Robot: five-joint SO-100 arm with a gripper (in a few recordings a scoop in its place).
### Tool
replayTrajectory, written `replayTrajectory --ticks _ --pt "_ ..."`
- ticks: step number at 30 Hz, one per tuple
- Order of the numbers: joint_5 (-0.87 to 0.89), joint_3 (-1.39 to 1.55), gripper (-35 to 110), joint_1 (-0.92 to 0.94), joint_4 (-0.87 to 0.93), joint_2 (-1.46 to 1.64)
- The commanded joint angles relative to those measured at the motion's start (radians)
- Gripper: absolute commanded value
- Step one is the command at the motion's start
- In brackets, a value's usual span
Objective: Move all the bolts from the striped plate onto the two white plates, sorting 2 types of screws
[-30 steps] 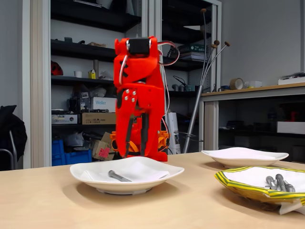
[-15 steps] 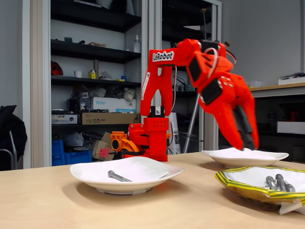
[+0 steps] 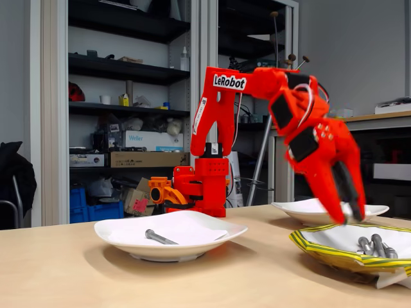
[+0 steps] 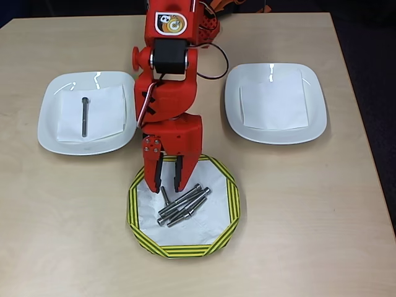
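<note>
**Gripper over the striped plate, one long bolt already sorted**

Closest to me in the overhead view is the striped plate [image 4: 183, 241], near the table's front edge. On its white centre I see a cluster of long bolts [image 4: 183, 205] lying side by side on a diagonal, touching one another, and a short bolt [image 4: 165, 195] just beside their upper left end. In the fixed view the same plate [image 3: 321, 247] sits at the right, with the bolt heads [image 3: 372, 246] showing above its rim.

My gripper [image 4: 166, 185] hangs over the plate's far edge, fingers pointing down toward the short bolt. I read the fingers as parted, with a narrow gap between them and nothing held. In the fixed view the gripper [image 3: 350, 215] is blurred, tilted down above the plate.

Further back, the two white plates flank the arm. The left white plate [image 4: 51, 127] carries a paper sheet with one long bolt [image 4: 84, 116] lying on it. The right white plate [image 4: 314, 120] carries only a paper sheet [image 4: 273, 99].

Beyond the table [image 4: 309, 216], the fixed view shows shelves [image 3: 115, 64] with boxes.
</note>
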Motion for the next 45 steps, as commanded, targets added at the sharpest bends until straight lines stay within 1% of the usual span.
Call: replayTrajectory --ticks 1,15,17,19,21,28,37,40,45 --pt "-0.002 0.021 11 0.014 -0.040 -0.008" --pt "0.005 0.035 7 0.032 -0.150 -0.115" --pt "0.009 0.034 5 0.034 -0.153 -0.123" --pt "0.021 0.026 0 0.037 -0.135 -0.124" --pt "0.017 0.015 0 0.037 -0.115 -0.121" --pt "0.026 -0.172 0 0.025 0.155 -0.098" --pt "0.146 -0.383 0 -0.064 0.485 -0.034" --pt "0.232 -0.377 0 -0.123 0.520 0.014" --pt "0.472 -0.236 0 -0.279 0.509 0.126"
